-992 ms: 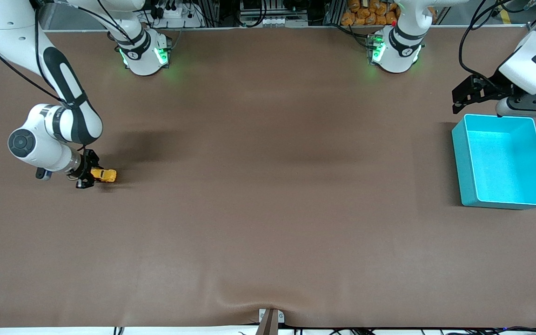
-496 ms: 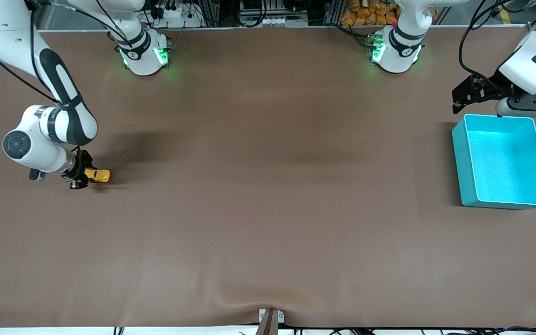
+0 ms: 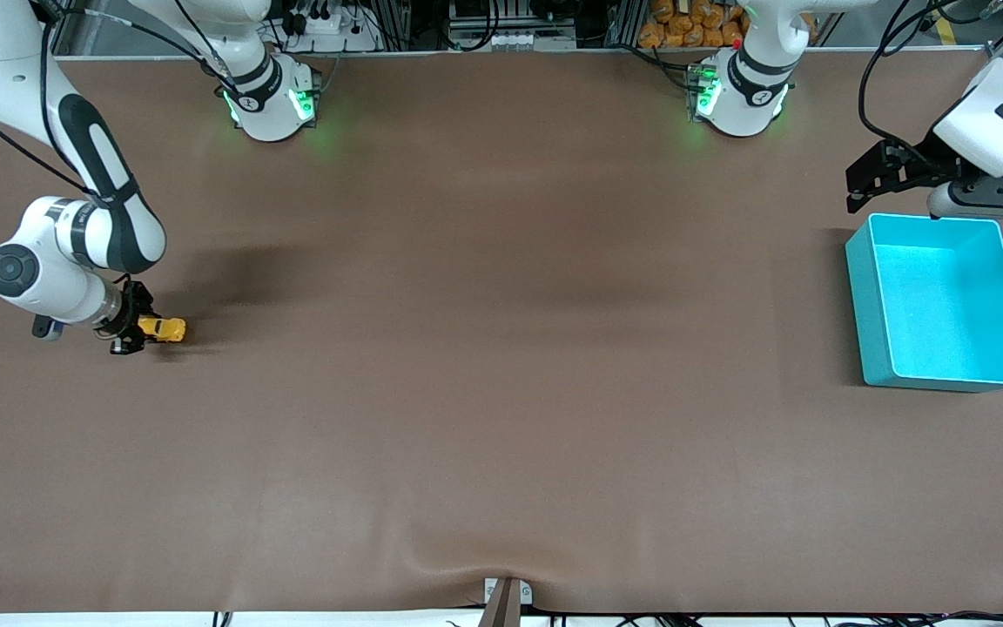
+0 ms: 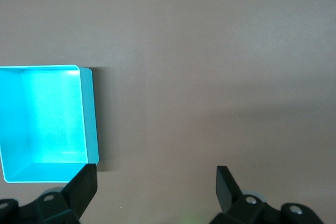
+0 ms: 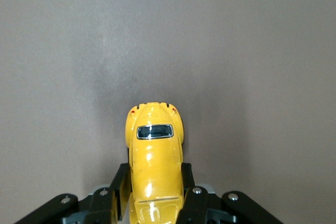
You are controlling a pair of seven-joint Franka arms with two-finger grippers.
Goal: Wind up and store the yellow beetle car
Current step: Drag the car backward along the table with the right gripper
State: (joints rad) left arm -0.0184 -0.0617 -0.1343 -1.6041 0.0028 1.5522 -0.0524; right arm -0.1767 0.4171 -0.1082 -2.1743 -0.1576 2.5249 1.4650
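A brown mat covered the table (image 3: 501, 366), with the two arm bases along its edge farthest from the front camera and racks of equipment past that edge. The largest object on the mat was a teal bin (image 3: 865, 296), rectangular and open-topped, standing at the left arm's end of the table; its lit interior held nothing, as the left wrist view confirmed. The left gripper (image 3: 858, 185) hung high above the mat beside the bin's corner farthest from the front camera, its jaws spread wide and holding nothing; in the left wrist view both fingertips (image 4: 84, 182) framed bare mat beside the bin (image 4: 89, 114). This arm waited.

The right gripper (image 3: 129, 331) was low at the right arm's end of the table, well apart from the bin, its jaws closed on the yellow beetle car (image 3: 163, 328). The car lay at mat level; whether its wheels touched the surface could not be told. The fingers (image 5: 119, 187) pinched the car (image 5: 155, 166) across its sides at one end, so that most of the rounded body projected out past the fingertips. The car's long axis ran in line with the gripper's reach, roughly along the length of the table, with its free end directed toward the left arm's end. A dark window showed on the roof near that free end.
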